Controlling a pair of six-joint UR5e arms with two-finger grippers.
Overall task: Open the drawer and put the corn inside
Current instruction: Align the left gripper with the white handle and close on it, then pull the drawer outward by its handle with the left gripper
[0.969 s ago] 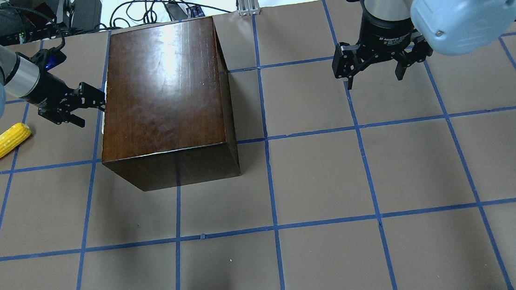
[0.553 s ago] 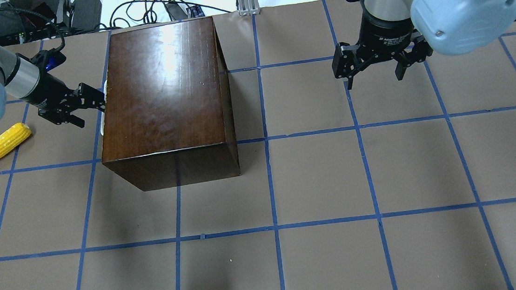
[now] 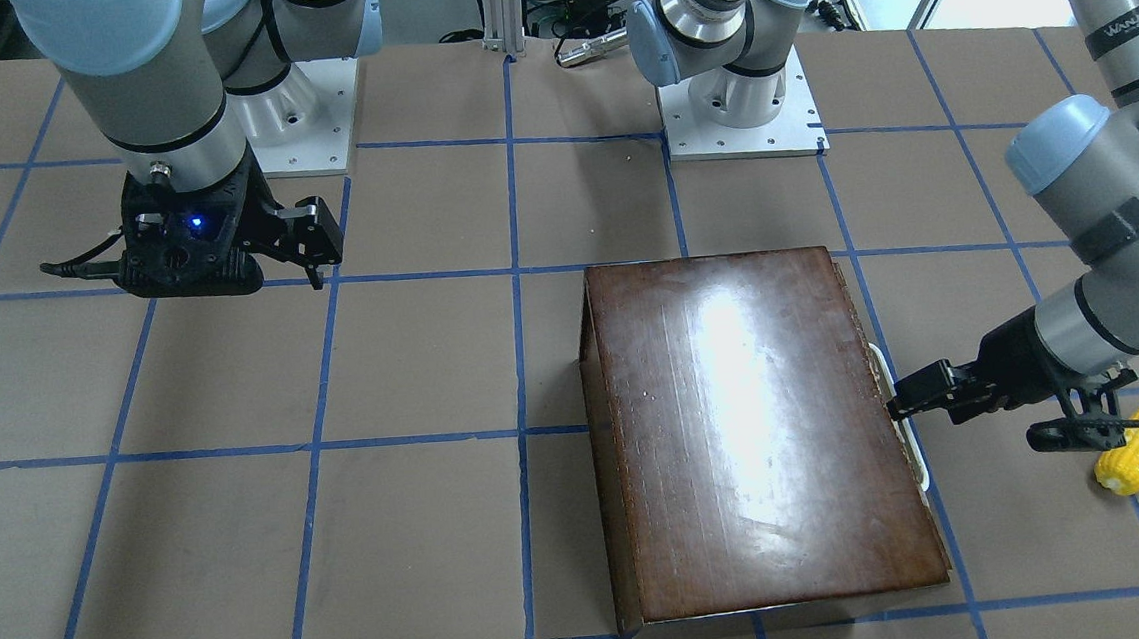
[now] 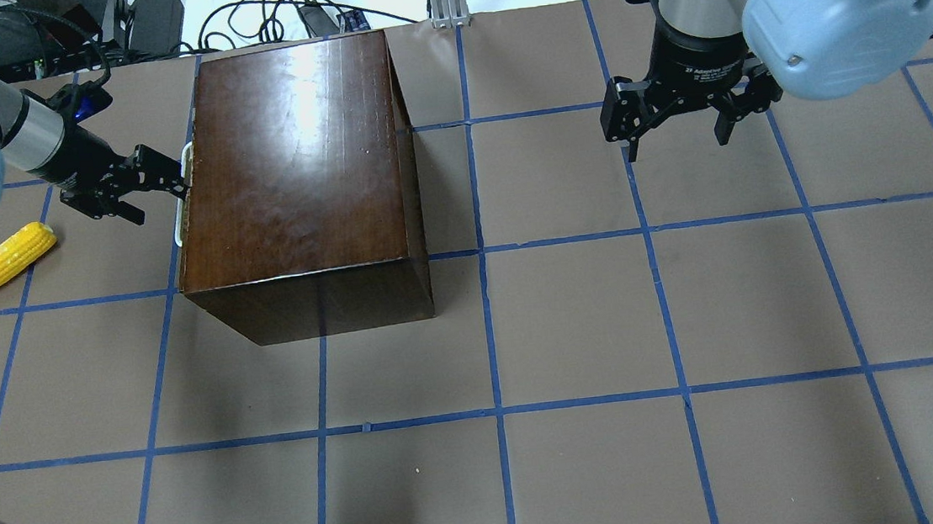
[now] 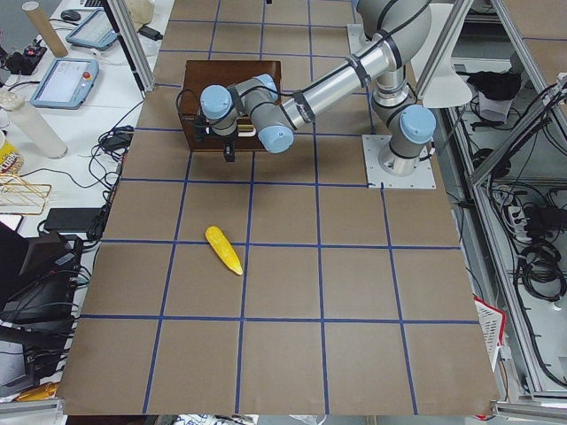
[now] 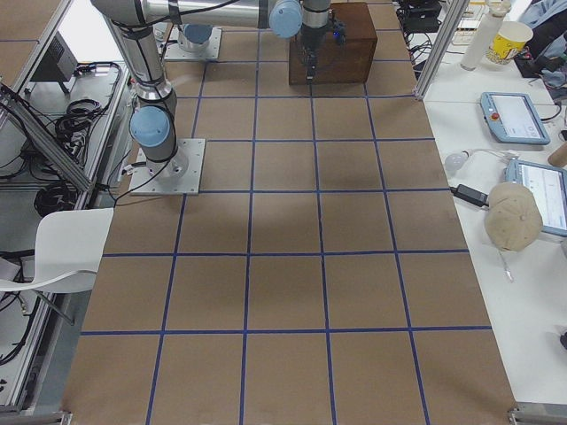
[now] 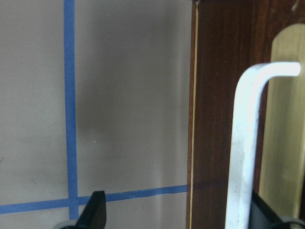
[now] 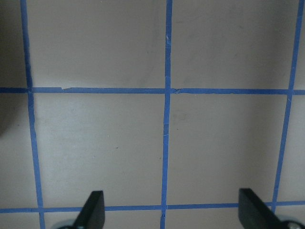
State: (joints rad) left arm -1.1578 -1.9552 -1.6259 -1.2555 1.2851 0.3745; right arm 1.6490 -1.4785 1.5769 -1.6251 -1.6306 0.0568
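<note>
The glossy dark-brown box (image 4: 297, 159) stands at the table's back left. Its drawer front (image 7: 214, 119) faces left, and the pale handle (image 4: 184, 164) sticks out just past the box's left edge. My left gripper (image 4: 161, 200) is open at that handle. In the left wrist view the handle bar (image 7: 243, 152) stands between the fingers, right against the right finger (image 7: 267, 214). The yellow corn (image 4: 0, 264) lies on the table left of the gripper, apart from it. My right gripper (image 4: 676, 142) hangs open and empty over the table at the back right.
Blue tape lines grid the brown table (image 4: 574, 328). Cables and electronics (image 4: 74, 26) lie beyond the back edge behind the box. In the front-facing view both arm bases (image 3: 736, 117) stand on the far side of the table.
My left gripper has moved a little to the left, away from the box. More of the pale handle shows past the box's edge. The right arm and the corn have not moved.
</note>
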